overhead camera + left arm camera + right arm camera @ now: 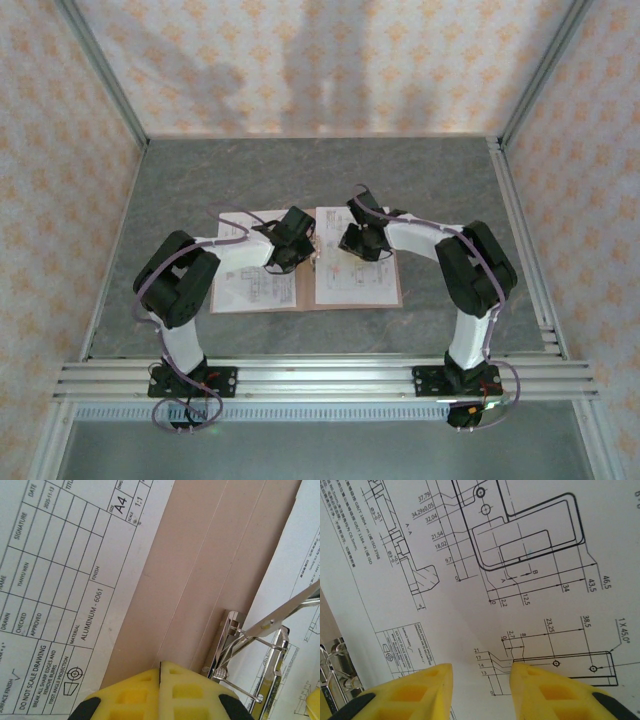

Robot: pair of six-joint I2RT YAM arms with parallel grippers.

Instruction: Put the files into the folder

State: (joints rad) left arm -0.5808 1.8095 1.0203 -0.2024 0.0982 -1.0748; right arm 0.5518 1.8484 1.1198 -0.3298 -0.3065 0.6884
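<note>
The salmon folder lies open on the table with a white printed sheet on each half: a left file and a right file. My left gripper hovers over the folder's centre fold. In the left wrist view its yellow fingers are shut with nothing between them, just above the bare folder card, between the title-block sheet and a metal clip. My right gripper stands open close over the right file's line drawings.
The clip mechanism sits along the folder's spine, raised and shiny. Grey table stretches behind the folder. Patterned walls with aluminium posts close in the sides and back. A rail runs along the near edge.
</note>
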